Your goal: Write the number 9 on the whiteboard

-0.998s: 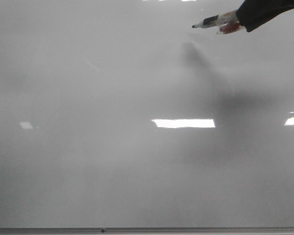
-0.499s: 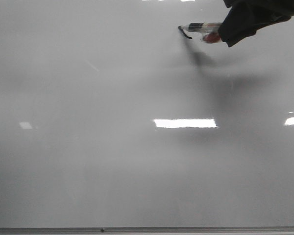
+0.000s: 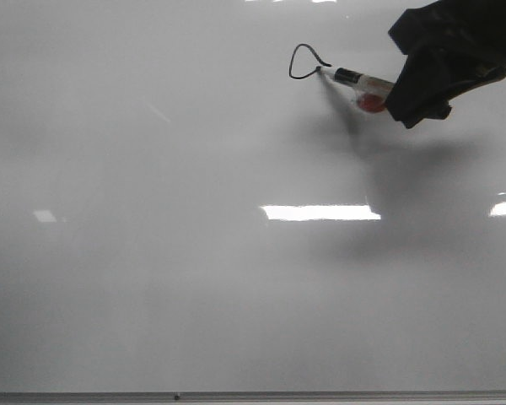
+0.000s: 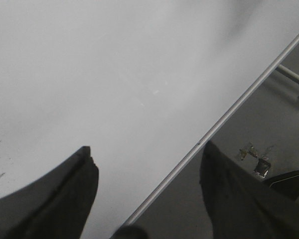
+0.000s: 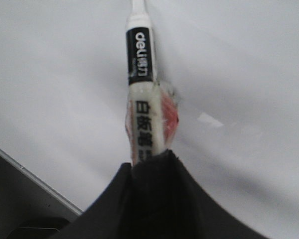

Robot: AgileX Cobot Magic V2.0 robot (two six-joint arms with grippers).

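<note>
Whiteboard (image 3: 194, 278) filled nearly the whole front view, glossy and pale, thin grey frame edge along its lower side. Number 9 (image 3: 304, 61) only partly drawn near the board's upper right area: a small rounded-triangular loop, no stem visible. Loop's open end met by the tip of the marker (image 3: 354, 80), touching the board just right of the loop. Marker's long axis slanted, tip toward the loop and slightly higher, rear end lower and buried in the right claw (image 3: 396, 94). Rear of the marker hidden by the dark claw; a red patch on the barrel only partly visible. In the right wrist view, marker (image 5: 142, 99) seen lengthwise, black band with white lettering, tip cut off at the picture's edge; right claw (image 5: 152, 164) clamped on the barrel. Drawn loop out of sight in that view. Left claw (image 4: 144, 194) seen only in its wrist view, fingers (image 4: 70, 189) spread wide apart, nothing between them, straddling the whiteboard (image 4: 89, 74) frame edge. Small objects beyond the frame too dim to identify.
</note>
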